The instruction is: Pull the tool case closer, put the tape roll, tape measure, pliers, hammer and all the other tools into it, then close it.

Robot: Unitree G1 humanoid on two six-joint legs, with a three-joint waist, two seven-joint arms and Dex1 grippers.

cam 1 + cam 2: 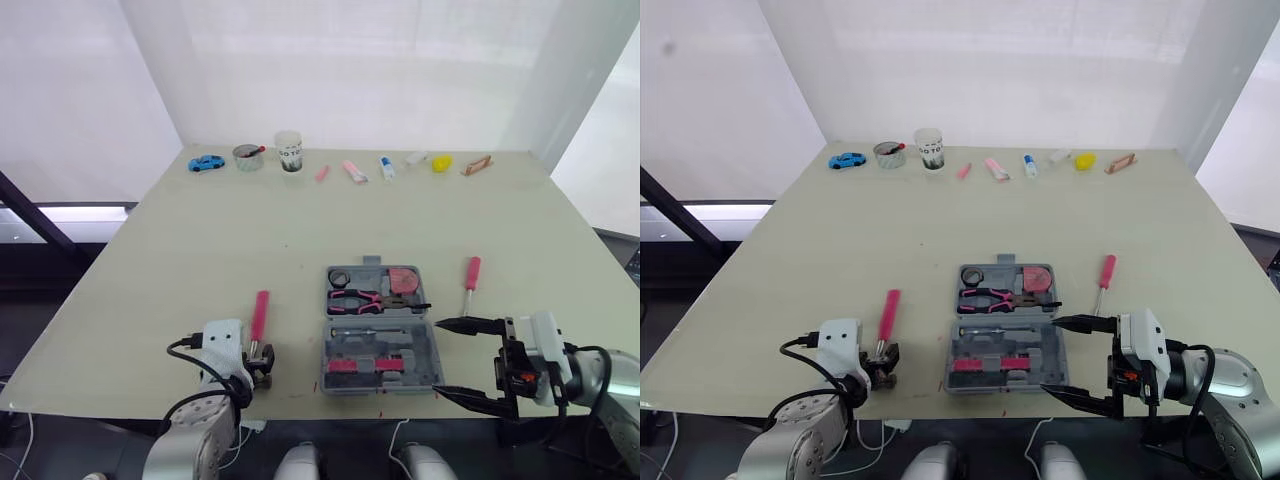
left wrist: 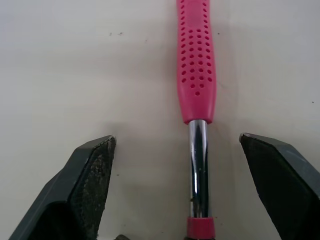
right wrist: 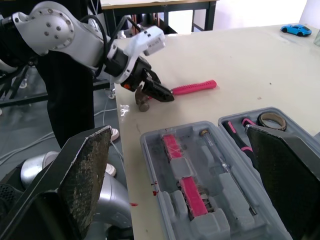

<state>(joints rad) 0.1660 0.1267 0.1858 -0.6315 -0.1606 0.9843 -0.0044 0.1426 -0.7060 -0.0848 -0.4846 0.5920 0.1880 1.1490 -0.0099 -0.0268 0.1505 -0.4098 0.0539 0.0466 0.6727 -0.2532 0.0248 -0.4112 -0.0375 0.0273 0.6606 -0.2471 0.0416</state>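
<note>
Near the near edge of the worktop (image 1: 300, 240), left of the open tool case (image 1: 327, 352), the left gripper (image 2: 176, 141) sets wide jaws astride the hammer (image 1: 260, 315) at its bare steel shaft, where a grip may slip or swing; the right gripper (image 1: 438, 356) also has wide jaws.

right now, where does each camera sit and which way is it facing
Left and right eye: on the head, facing forward and down over the table; the left gripper and right gripper show on either side of the open tool case.
Left wrist: on the left arm, looking along the open left gripper at the hammer shaft it straddles.
Right wrist: on the right arm, looking past the open right gripper across the tool case toward the left gripper.
Shared: the hammer shows in all views.
</note>
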